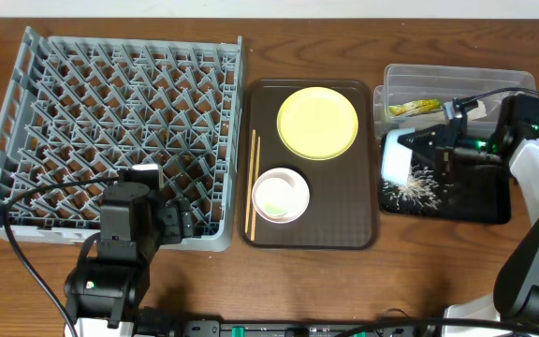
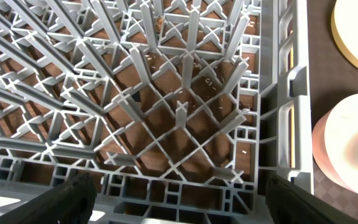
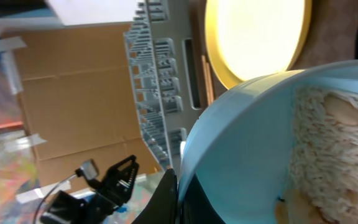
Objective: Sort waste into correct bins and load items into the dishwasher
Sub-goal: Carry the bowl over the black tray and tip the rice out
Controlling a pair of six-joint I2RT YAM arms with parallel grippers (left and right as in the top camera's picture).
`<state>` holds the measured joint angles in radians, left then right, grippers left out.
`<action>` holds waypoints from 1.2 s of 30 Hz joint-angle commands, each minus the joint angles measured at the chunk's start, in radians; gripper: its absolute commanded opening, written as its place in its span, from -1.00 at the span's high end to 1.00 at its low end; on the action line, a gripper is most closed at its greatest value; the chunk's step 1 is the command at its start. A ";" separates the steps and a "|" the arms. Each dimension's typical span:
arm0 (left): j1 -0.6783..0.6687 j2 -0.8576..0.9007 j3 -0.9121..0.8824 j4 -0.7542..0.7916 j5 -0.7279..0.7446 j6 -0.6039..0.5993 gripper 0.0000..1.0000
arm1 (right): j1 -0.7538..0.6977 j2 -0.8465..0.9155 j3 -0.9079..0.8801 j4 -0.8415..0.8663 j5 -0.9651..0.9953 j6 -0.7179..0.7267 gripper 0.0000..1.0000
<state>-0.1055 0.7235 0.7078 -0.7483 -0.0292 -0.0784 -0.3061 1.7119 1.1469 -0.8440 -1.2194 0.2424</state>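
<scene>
While your right gripper [image 1: 417, 147] pinches its rim, the light blue bowl [image 1: 396, 155] hangs tilted over the black tray's [image 1: 483, 204] left edge, rice scraps [image 1: 417, 189] under it. The tray's right half is bare. Far left of the tray, your left gripper [image 2: 182, 200] stands spread over the dish rack [image 1: 110, 122].

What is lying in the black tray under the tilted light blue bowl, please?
Scattered white rice-like scraps lie on the black tray. The light blue bowl, held by the right gripper, covers one end of the tray, hiding anything there.
</scene>
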 commanded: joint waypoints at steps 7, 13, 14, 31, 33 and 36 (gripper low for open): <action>0.006 -0.006 0.025 0.001 -0.005 -0.005 -0.80 | -0.111 -0.006 -0.001 0.003 -0.253 -0.023 0.98; 0.006 -0.006 0.025 0.001 -0.005 -0.005 -0.80 | -0.204 -0.006 -0.002 0.002 -0.307 -0.008 0.98; 0.006 -0.006 0.025 0.001 -0.005 -0.005 -0.80 | -0.222 -0.006 -0.002 0.000 -0.313 0.010 0.98; 0.006 -0.006 0.025 0.000 -0.005 -0.005 -0.80 | -0.400 -0.006 -0.004 -0.005 -0.340 0.115 0.98; 0.006 -0.006 0.025 0.000 -0.005 -0.005 -0.80 | -0.399 -0.006 -0.003 -0.005 -0.340 0.108 0.98; 0.006 -0.006 0.025 0.000 -0.005 -0.005 -0.81 | -0.399 -0.006 -0.003 -0.005 -0.340 0.108 0.98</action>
<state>-0.1055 0.7235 0.7078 -0.7483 -0.0292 -0.0784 -0.7013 1.7119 1.1469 -0.8478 -1.5185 0.3515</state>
